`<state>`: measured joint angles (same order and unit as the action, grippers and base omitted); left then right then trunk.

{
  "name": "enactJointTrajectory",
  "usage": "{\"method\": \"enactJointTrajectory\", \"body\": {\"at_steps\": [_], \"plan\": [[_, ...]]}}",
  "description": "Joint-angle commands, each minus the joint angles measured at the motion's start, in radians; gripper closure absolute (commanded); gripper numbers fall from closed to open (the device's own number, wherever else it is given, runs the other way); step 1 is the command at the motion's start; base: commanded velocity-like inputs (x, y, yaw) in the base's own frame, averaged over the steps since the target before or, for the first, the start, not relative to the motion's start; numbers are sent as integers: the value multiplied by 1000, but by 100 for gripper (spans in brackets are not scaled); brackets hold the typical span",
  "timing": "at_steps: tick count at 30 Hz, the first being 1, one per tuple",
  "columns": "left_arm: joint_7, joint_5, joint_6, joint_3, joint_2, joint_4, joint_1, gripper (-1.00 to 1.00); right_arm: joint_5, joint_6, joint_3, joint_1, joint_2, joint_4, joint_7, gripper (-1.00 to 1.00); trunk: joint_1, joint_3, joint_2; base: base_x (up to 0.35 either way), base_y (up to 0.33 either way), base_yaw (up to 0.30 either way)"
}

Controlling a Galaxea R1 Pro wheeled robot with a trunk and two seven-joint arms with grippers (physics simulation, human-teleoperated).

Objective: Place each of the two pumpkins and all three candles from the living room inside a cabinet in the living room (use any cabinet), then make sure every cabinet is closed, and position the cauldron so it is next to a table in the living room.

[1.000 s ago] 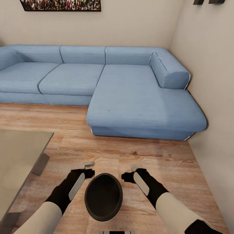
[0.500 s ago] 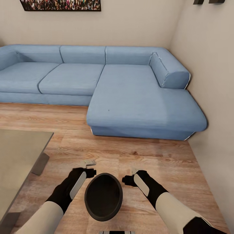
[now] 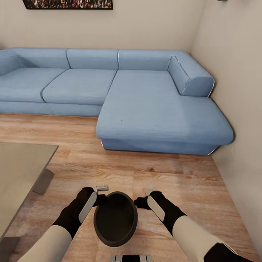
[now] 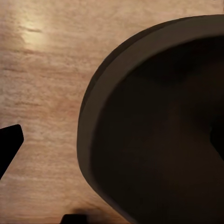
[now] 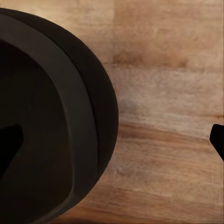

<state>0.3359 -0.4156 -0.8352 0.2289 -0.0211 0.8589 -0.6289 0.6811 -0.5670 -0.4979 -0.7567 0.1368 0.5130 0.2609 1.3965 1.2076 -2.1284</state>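
My left gripper sits pressed against one side of the cauldron, my right gripper against the other, the black pot squeezed between them over the wood floor. Each one looks spread wide with a finger hooked over the rim, though I can't tell for sure that either is clamped. This is the cauldron leg: carry it over beside the table. That glass table is just off to my left, so the next move calls for a short swing that way and a gentle set-down. Watch the table corner near my left arm. Open floor ahead, sofa well apart, wall near on the right.
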Motion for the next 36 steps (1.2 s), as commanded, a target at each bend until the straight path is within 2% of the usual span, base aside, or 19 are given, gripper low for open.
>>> {"method": "enactJointTrajectory", "body": {"at_steps": [1,2,4,5,8,11,18,29,36], "plan": [[0,0,0,-5,0,0,0,-100,0,0,-4,0,0,0,-3,-100,4,3,-7,0,0,0],[0,1,4,-17,3,0,0,-100,0,0,-27,0,2,2,-9,-100,8,6,-14,0,0,0],[0,1,5,-18,5,1,0,-100,0,-1,-32,0,3,4,-12,-100,15,13,-28,0,0,0],[0,1,7,-19,6,3,0,-100,-1,-1,-35,0,2,4,-53,-100,19,16,-35,0,0,0],[0,1,7,-20,9,4,0,-100,-1,-1,-36,0,1,3,-75,-100,31,25,-56,0,0,0],[1,1,7,-23,10,5,0,-100,-2,-1,-36,0,1,2,-79,-100,42,35,-77,0,0,0],[1,3,8,-59,12,4,0,-100,-2,-1,-37,1,1,2,-83,-100,69,56,-126,0,0,0],[2,4,8,-63,13,1,0,-100,-4,0,-36,0,-1,2,-83,-100,111,91,-203,0,0,0],[0,4,7,-63,33,-2,0,-100,-4,0,-37,2,-4,-2,-82,-100,138,113,-252,0,0,0]]}}
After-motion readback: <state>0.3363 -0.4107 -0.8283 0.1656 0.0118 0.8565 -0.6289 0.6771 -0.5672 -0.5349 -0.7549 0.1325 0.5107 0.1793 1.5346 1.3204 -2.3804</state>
